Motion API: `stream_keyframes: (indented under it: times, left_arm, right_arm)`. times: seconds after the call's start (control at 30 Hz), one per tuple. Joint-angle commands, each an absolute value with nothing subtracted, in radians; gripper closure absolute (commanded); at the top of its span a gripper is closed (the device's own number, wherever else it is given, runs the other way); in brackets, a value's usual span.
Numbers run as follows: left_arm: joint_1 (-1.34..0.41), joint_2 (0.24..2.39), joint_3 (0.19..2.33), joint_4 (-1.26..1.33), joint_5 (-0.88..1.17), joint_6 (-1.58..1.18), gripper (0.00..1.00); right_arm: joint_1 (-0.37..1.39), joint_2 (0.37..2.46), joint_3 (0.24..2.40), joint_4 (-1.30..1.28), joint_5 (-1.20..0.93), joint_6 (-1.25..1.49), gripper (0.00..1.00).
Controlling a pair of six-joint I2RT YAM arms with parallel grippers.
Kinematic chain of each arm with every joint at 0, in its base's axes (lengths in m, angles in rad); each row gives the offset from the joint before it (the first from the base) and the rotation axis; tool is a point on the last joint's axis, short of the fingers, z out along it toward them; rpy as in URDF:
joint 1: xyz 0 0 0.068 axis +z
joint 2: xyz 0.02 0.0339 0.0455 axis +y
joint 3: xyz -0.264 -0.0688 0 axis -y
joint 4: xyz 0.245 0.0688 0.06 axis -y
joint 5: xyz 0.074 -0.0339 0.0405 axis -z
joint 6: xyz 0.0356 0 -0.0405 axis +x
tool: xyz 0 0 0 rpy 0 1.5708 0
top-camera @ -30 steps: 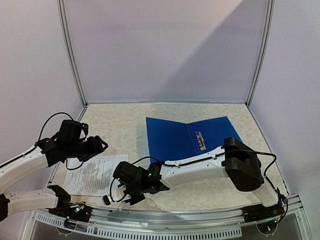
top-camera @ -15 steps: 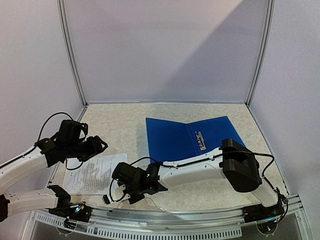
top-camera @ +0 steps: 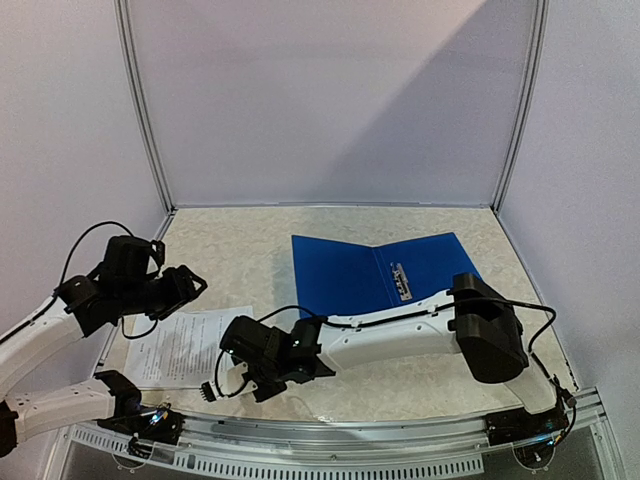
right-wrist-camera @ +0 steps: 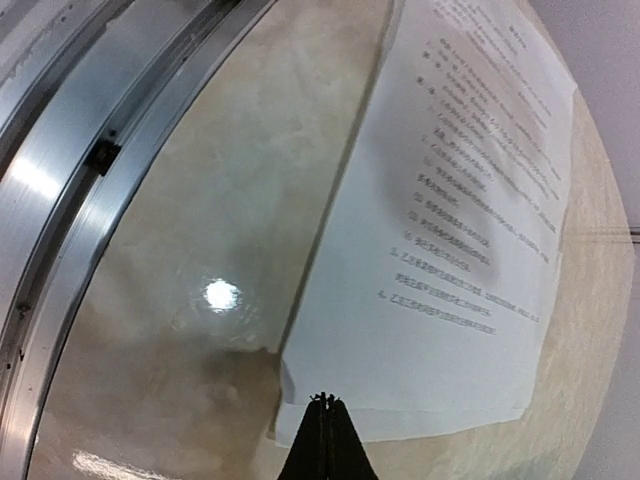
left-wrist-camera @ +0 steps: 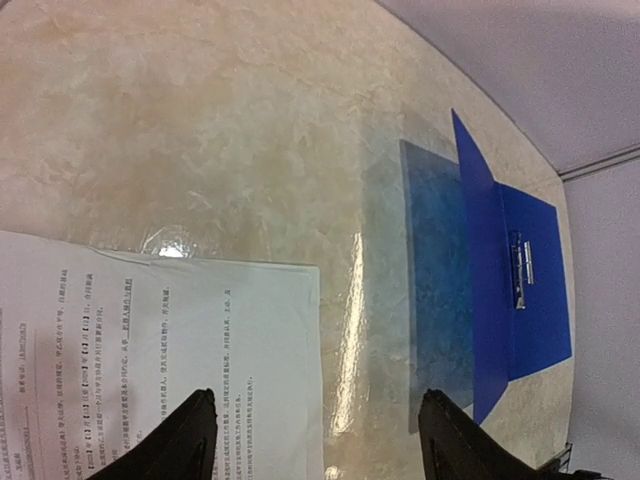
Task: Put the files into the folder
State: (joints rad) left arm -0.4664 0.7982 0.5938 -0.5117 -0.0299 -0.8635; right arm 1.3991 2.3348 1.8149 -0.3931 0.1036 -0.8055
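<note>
The files [top-camera: 185, 345] are white printed sheets lying flat at the near left; they also show in the left wrist view [left-wrist-camera: 150, 350] and the right wrist view [right-wrist-camera: 450, 250]. The blue folder [top-camera: 380, 275] lies open at centre, its left cover raised and its metal clip [left-wrist-camera: 518, 270] showing; the folder also shows in the left wrist view [left-wrist-camera: 535, 320]. My left gripper [left-wrist-camera: 315, 430] is open and empty, hovering over the sheets. My right gripper [right-wrist-camera: 325, 405] is shut, its tips down at the sheets' right edge [top-camera: 215, 390]. Whether paper is pinched is unclear.
A metal rail [right-wrist-camera: 100, 150] runs along the table's near edge, close to the right gripper. The right arm [top-camera: 390, 330] stretches across in front of the folder. White walls enclose the back and sides.
My right gripper has risen a little at the sheets' right edge. My left arm has drawn slightly left. The folder has not moved.
</note>
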Motion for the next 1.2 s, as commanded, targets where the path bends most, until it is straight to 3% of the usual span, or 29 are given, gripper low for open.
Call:
stream_keyframes:
  times: [0.0,0.27,0.3,0.4,0.53,1.17]
  left_arm:
    - [-0.454,0.736,0.667,-0.616,-0.061,-0.931,0.3]
    - [-0.456,0.688,0.767,-0.775,0.009,-1.046,0.31]
    - [-0.456,0.679,0.787,-0.809,0.004,-1.046,0.3]
    - [-0.456,0.667,0.803,-0.877,0.003,-1.028,0.3]
    - [-0.456,0.661,0.75,-0.883,-0.035,-1.001,0.3]
    - [-0.456,0.62,0.695,-0.849,-0.053,-0.997,0.3]
  right_arm:
    - [1.384,2.239,1.838,-0.341,0.162,-0.822,1.0]
    - [1.33,2.243,1.867,-0.35,0.116,-0.817,1.0]
    - [1.328,2.241,1.866,-0.38,0.084,-0.811,0.97]
    - [1.328,2.249,1.864,-0.5,-0.062,-0.815,0.77]
    - [1.328,2.275,1.865,-0.575,-0.137,-0.824,0.66]
    - [1.328,2.408,1.873,-0.492,-0.133,-0.79,0.66]
